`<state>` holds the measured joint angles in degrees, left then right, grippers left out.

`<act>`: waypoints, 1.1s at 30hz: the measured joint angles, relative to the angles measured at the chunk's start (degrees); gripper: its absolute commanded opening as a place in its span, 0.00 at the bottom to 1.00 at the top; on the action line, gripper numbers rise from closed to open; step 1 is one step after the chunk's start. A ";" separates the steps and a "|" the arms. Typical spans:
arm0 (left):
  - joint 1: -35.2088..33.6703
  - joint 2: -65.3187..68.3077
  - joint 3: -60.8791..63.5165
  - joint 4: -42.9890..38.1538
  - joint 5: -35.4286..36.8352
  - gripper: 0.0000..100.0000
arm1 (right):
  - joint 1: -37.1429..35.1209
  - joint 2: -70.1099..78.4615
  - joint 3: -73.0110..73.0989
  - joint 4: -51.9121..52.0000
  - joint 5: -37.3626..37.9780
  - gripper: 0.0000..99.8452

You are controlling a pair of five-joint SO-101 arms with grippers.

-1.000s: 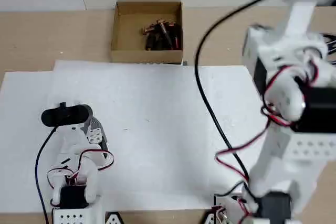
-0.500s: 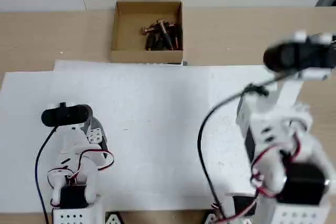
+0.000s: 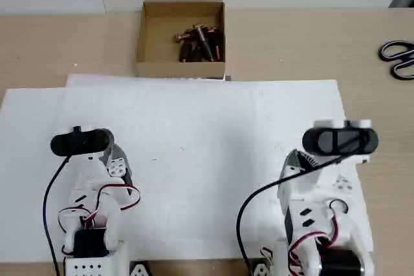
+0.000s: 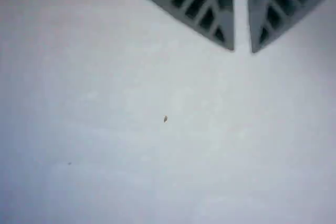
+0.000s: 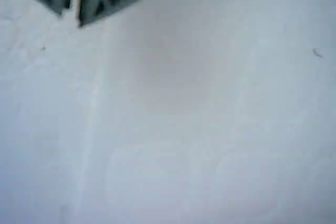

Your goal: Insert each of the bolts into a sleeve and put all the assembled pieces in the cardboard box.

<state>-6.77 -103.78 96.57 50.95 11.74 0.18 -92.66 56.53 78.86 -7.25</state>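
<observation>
The cardboard box (image 3: 150,37) stands at the far middle of the table. Inside it lies a heap of several copper-coloured bolts in dark sleeves (image 3: 199,42). The left arm (image 3: 90,192) is folded low at the near left of the white paper. Its gripper (image 4: 243,48) is shut over bare paper, with a thin slit between the fingers and nothing held. Folded low at the near right is the right arm (image 3: 320,224). The right gripper (image 5: 75,17) is also shut and holds nothing, close above the paper.
A large white paper sheet (image 3: 207,147) covers the table's near half. Black scissors (image 3: 398,56) lie on the bare wood at the far right edge. A black cable (image 3: 242,224) loops beside the right arm.
The right arm has come down from a raised, stretched pose and folded onto the near right of the paper, uncovering the scissors. The left arm has stayed still.
</observation>
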 measured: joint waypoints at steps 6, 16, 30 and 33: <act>0.00 0.00 0.00 0.00 0.00 0.01 | 0.09 -7.30 11.25 -0.09 1.32 0.00; 0.00 0.00 0.00 0.00 0.00 0.01 | -0.09 -10.55 24.26 -1.14 5.01 0.00; 0.00 0.00 0.00 0.00 0.00 0.01 | -0.09 -10.55 33.23 -1.41 5.19 0.00; 0.00 0.00 0.00 0.00 0.00 0.01 | -0.09 -10.55 33.32 -1.49 5.19 0.00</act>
<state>-6.77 -103.78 96.57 50.95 11.74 0.09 -103.21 89.85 77.36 -2.07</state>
